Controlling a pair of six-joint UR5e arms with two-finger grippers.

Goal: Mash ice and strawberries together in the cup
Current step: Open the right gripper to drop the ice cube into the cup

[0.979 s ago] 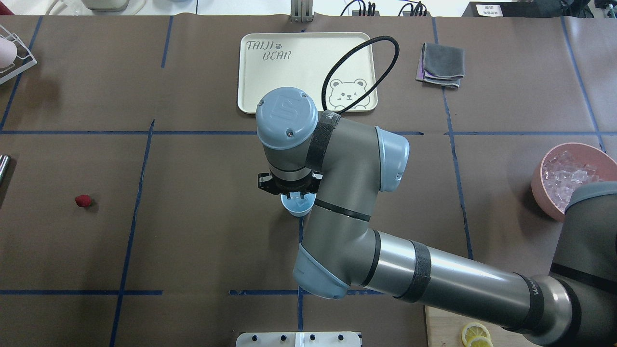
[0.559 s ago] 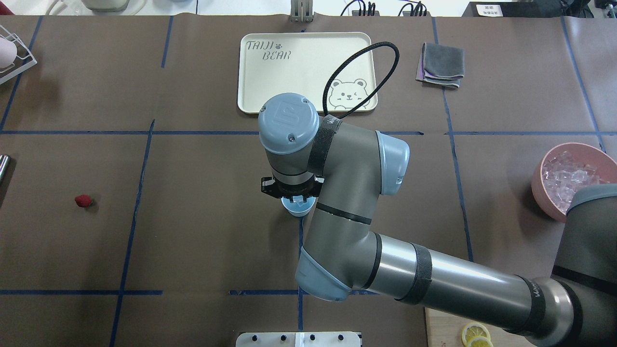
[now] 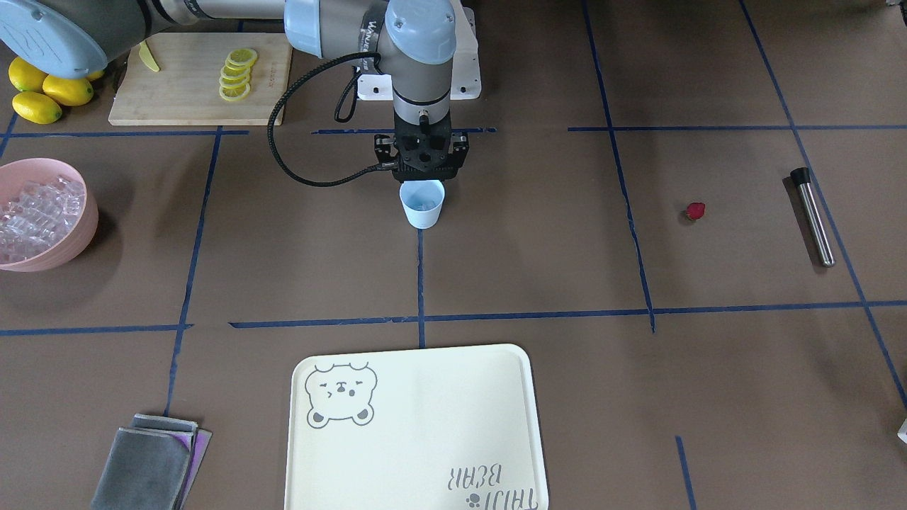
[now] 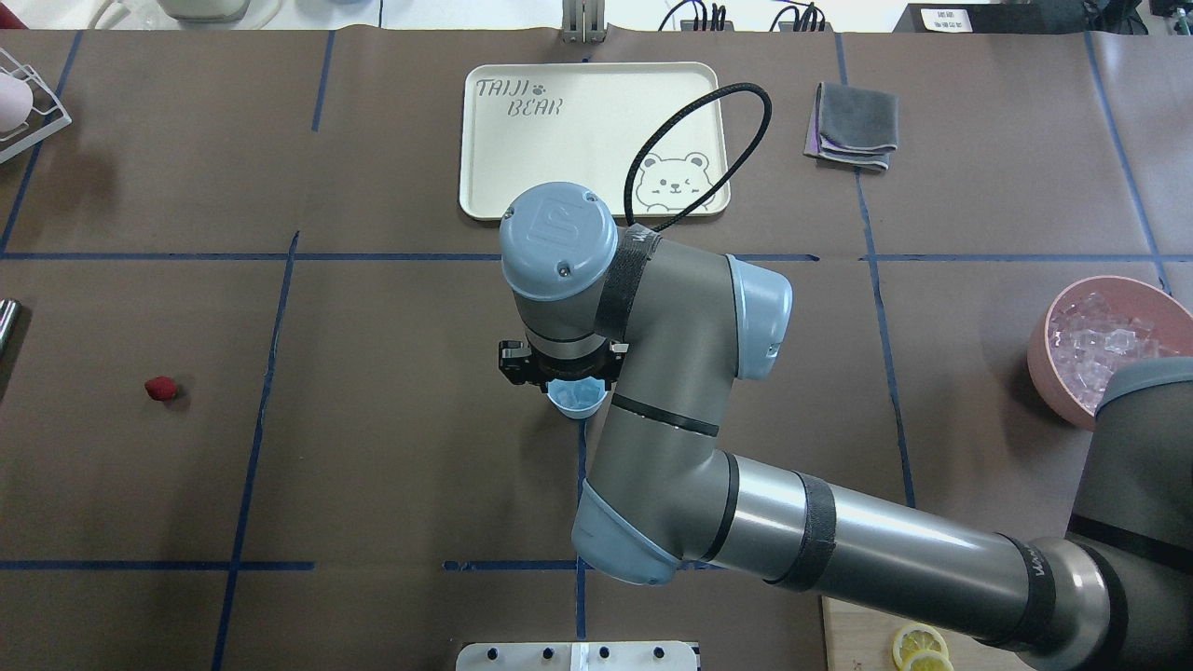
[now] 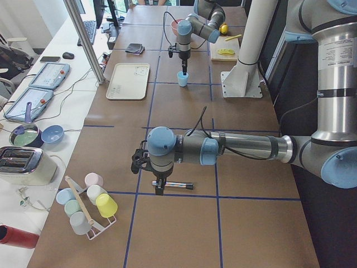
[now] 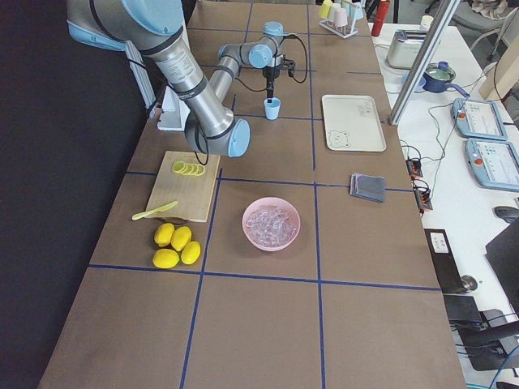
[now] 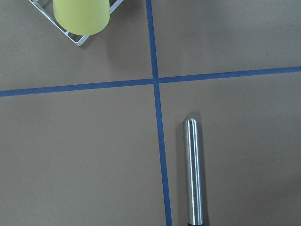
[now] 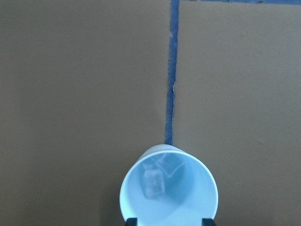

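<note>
1. Front-facing view: the right hand point(image 3: 423, 176) hangs straight over the cup point(image 3: 422, 209), its tips at the rim. The strawberry point(image 3: 695, 211) lies alone on the bench point(image 3: 538, 262), well off to the cup's robot-left side. Farther out the same way lies a steel rod point(image 3: 813, 219), its long axis running roughly toward and away from the robot. A pink bowl point(image 3: 88, 219) of ice point(image 3: 32, 212) sits well off on the cup's other side.
2. Overhead view: the strawberry point(image 4: 160, 389) is about level with the cup point(image 4: 576, 401), with only brown mat and blue tape between them.
3. Left side view: the left hand point(image 5: 159, 187) hovers at the steel rod point(image 5: 175, 185), far from the cup point(image 5: 182, 79). I cannot tell whether it is spread or pressed together. This arm looks the nearer one to the berry.
4. Right side view: the cup point(image 6: 272, 109) stands upright under the far hand.
5. Left wrist view: the steel rod point(image 7: 194, 172) runs lengthwise up the picture, rounded end uppermost; no fingers show.
6. Right wrist view: two cubes of ice point(image 8: 153, 182) lie in the cup point(image 8: 197, 197). The dark fingertips point(image 8: 132, 221) are spread either side of the rim, pinching nothing. The berry likely goes in next; the mat under it looks flat.
</note>
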